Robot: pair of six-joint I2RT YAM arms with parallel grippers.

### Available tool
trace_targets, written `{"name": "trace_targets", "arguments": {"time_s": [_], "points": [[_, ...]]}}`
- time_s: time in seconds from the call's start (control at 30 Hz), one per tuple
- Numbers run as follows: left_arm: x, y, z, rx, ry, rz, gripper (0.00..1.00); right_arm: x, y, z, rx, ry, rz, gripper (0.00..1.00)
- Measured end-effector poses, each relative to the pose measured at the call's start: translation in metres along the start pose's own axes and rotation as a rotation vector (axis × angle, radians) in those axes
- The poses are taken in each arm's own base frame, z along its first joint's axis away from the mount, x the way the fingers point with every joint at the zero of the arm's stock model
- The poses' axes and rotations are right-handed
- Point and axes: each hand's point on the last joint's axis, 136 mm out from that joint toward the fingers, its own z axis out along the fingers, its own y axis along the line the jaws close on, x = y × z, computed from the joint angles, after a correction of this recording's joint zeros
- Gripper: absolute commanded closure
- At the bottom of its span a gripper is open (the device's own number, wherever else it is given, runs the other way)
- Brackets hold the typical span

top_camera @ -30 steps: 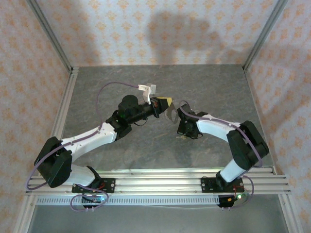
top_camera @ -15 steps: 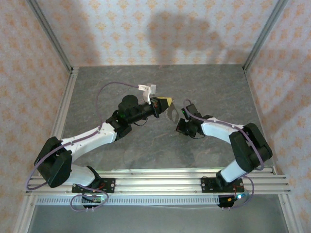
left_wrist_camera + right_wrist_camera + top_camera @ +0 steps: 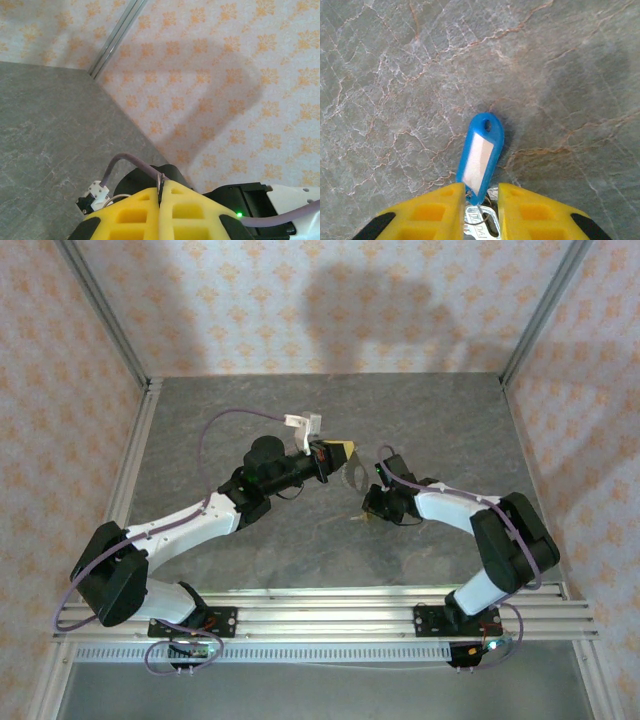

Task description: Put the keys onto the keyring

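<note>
The keys are silver keys (image 3: 481,226) joined by a small wire loop to a blue plastic tag (image 3: 480,156) with a white label. Both lie low over the grey table between the yellow fingers (image 3: 437,212) of my right gripper (image 3: 481,189), whose jaws stand apart with a gap on the right side. My left gripper (image 3: 161,186) is shut, pinching the thin metal edge of the keyring (image 3: 161,180) between its pads. In the top view the keyring (image 3: 352,476) hangs as a pale loop off the left gripper (image 3: 343,448), just above the right gripper (image 3: 369,510).
The grey stone-patterned table (image 3: 450,420) stretches around both arms. Patterned walls and aluminium corner posts (image 3: 530,325) close it in at the back and sides. A rail (image 3: 330,612) runs along the near edge by the arm bases.
The right gripper's jaws have parted from shut, with the keys and tag now loose between them. The right wrist turned and shifted slightly right earlier. The left arm held still.
</note>
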Motion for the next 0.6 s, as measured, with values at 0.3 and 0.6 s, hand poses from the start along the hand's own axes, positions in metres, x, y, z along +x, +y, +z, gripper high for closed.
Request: {"name": "trace_targets", "arguments": {"time_s": [0.3, 0.6], "points": [[0.0, 0.0, 0.0, 0.0, 0.0, 0.0, 1.0, -0.002, -0.004, -0.012, 0.064, -0.021, -0.012, 0.72], [0.0, 0.0, 0.0, 0.0, 0.0, 0.003, 1.0, -0.003, 0.017, -0.012, 0.113, -0.027, -0.077, 0.73]]}}
